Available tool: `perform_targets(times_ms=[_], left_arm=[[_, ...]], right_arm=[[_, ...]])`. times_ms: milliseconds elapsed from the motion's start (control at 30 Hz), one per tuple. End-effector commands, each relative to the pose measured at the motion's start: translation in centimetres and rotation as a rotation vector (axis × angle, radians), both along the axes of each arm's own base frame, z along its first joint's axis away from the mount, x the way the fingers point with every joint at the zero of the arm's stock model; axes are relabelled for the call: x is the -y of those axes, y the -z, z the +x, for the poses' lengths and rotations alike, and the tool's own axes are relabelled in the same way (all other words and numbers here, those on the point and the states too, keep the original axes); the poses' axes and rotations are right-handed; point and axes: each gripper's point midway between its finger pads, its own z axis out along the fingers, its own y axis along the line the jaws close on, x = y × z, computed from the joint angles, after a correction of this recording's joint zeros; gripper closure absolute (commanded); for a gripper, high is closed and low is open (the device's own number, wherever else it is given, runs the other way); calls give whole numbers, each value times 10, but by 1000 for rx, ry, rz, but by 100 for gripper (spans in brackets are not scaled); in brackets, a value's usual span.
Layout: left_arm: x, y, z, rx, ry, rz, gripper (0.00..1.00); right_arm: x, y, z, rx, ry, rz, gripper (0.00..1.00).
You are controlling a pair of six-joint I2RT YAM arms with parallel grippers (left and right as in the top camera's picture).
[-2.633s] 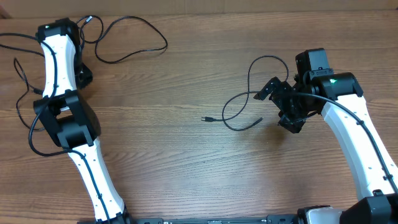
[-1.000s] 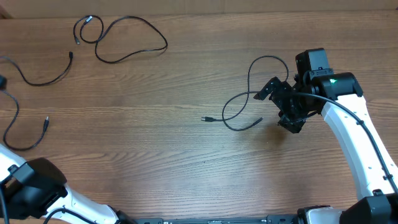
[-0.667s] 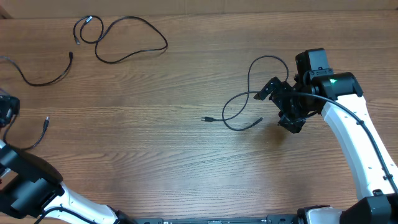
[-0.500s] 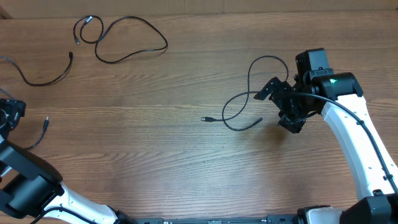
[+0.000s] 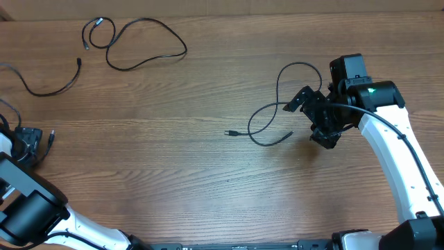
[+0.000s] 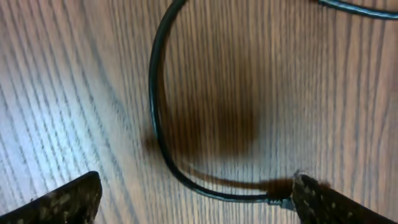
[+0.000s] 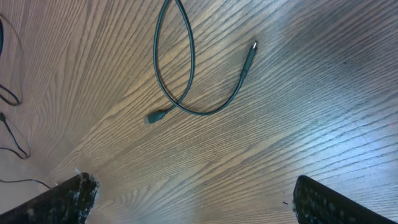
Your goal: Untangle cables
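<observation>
All three cords are lying apart on the brown wood-grain table (image 5: pixel 173 167), no knot showing.
- The thin black cord with a self-crossing loop (image 5: pixel 279 87) is sitting just beside the right gripper (image 5: pixel 313 119).
- The long thin black looped cord (image 5: pixel 185 48) is lying top-left.
- The third thin black cord (image 5: pixel 50 92) is curving by the left edge. A plug-ended stretch, likely the same cord, is lying under the left gripper (image 5: pixel 26 141).

The left fingers (image 6: pixel 62 199) are standing spread wide. The cord is arcing on the table between them, plug end just beside one pad, nothing pinched. The right gripper is also gaping over bare wood, holding nothing.

My read on handling: the cords are looking light, limp and slick-jacketed. They'd be dragging and flopping rather than pushing, and slipping from a loose pinch. I'm favouring a grip on or just behind a plug body, the stiffest part, e.g. the silver-tipped plug (image 7: pixel 249 57).
</observation>
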Motion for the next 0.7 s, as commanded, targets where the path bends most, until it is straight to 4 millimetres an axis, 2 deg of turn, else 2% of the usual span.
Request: perform_targets(times_ms=[0,100,267,300,367,500,667], left_arm=[[0,6,-4,-8,-14,8,6],[-3,8,-3,-10,-15,16,4],[-11,7,-16,-82,-32,68,3],[-11,7,-16,-83,-30,68,8],[-9,7,-16,-85,-28,66,8],[-7,7,-12,-82,-18,68,7],[1,7,2,-87,56,81,5]], right_arm=[[1,-3,2,18,-4,-9,0],[1,-3,2,18,-4,-9,0],[1,-3,2,18,-4,-9,0],[1,-3,2,18,-4,-9,0],[1,-3,2,18,-4,-9,0],[1,-3,2,18,-4,-9,0],[1,-3,2,18,-4,-9,0]])
